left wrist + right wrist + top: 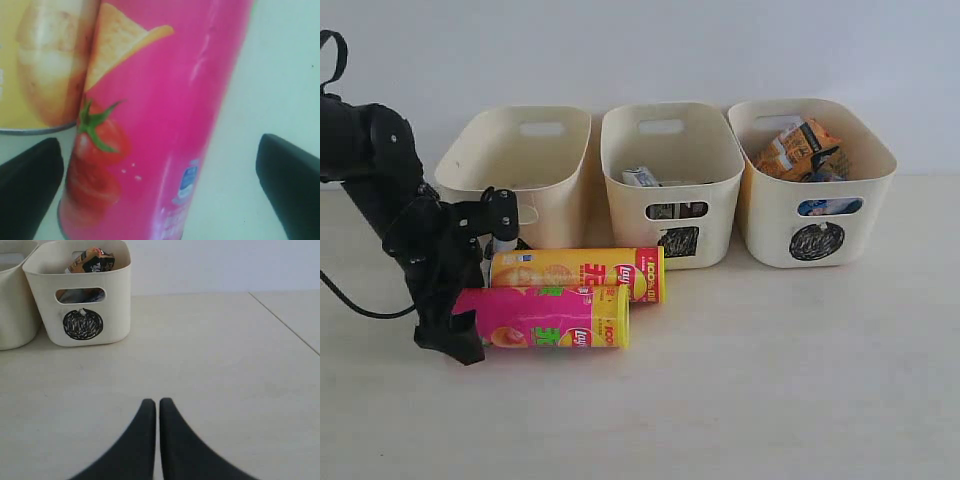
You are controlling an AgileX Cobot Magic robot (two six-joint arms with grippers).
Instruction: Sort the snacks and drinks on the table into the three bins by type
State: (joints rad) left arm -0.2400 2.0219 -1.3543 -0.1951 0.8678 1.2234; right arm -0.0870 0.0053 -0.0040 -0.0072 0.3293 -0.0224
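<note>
1. The pink tube [545, 330] lies on its side on the counter [770, 380], in front of the left bin [515, 150]; the yellow tube [580, 272] lies just behind it, parallel, the two touching or nearly so.
2. My left claw [159, 192] straddles the pink tube's base end with its jaws wide apart, clamped on nothing; I judge this the moment before the grasp.
3. Next, I think, I must close squarely on the pink tube without nudging the yellow one, since one finger sits close to its end; then lift and carry it to the left bin, whose mark my arm hides.
4. My right claw [157, 405] hangs over bare counter, jaws together, empty.
5. The middle bin [670, 130], with a scribbled square, holds a small carton [642, 177]; the right bin [840, 190], with a scribbled circle, holds an orange bag [795, 150].
6. Both tubes carry the Lay's logo and "100" near the lid end; the pink one shows a tomato and a chip; the other lettering and the bags' print I cannot read.
</note>
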